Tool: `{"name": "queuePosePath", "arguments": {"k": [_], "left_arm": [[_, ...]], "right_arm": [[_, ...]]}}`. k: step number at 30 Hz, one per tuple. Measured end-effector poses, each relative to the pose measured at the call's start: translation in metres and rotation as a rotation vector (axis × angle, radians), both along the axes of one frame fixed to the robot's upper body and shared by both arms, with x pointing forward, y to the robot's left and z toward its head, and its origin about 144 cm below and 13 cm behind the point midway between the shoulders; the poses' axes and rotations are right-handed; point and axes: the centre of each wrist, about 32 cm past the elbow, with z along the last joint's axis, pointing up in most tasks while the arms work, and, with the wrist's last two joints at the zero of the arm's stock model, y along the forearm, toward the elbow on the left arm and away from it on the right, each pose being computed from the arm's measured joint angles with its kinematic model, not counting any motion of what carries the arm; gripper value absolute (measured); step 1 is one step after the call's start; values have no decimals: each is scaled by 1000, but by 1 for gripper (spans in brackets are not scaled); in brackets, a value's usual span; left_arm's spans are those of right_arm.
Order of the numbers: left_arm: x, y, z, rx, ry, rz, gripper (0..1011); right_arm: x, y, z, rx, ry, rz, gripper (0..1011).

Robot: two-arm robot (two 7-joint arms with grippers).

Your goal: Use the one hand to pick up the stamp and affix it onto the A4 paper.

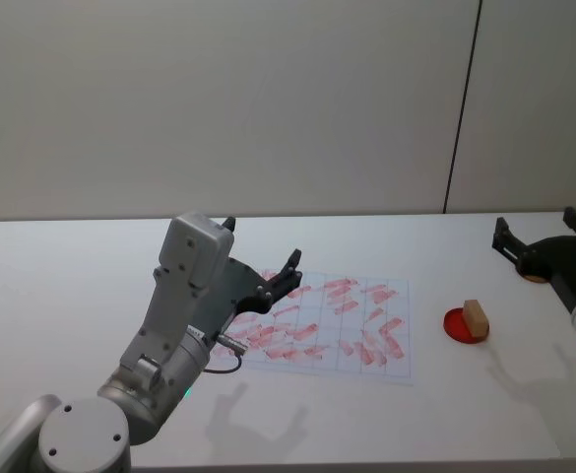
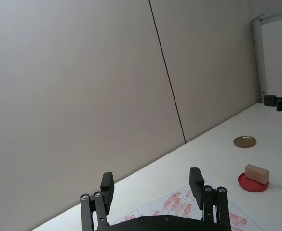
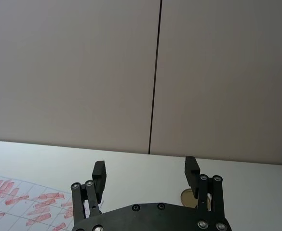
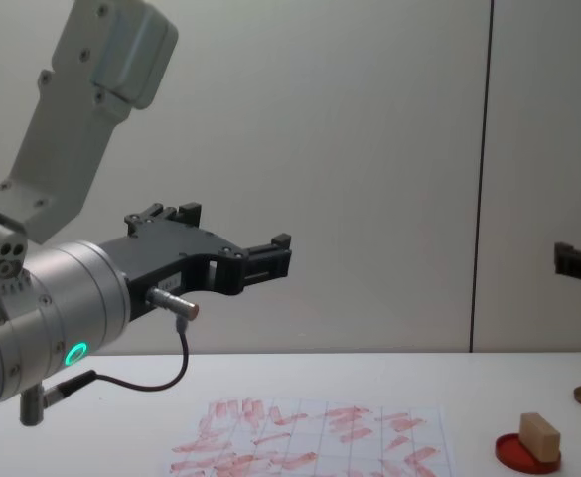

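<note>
Two claws (image 1: pixel 260 258) (image 1: pixel 548 235) open; one stamp (image 1: pixel 477 317).

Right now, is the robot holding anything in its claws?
No, nothing is held. The left end effector and the right end effector are both open and empty. The stamp sits on the red ink pad.

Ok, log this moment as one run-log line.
stamp on red ink pad | A4 paper flat | right gripper open, above gold disc | left gripper open over paper

stamp (image 1: pixel 477 317) on ink pad (image 1: pixel 461 326) (right of paper (image 1: pixel 329 328))
</note>
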Motion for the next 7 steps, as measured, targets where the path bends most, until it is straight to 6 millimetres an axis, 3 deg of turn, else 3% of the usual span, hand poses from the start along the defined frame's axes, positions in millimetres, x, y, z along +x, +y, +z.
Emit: {"name": "queuePosePath", "arguments": {"k": [7], "left_arm": [[0, 0, 0, 0, 0, 0, 993]], "right_arm": [[-4, -2, 4, -1, -17, 1, 1001]]}}
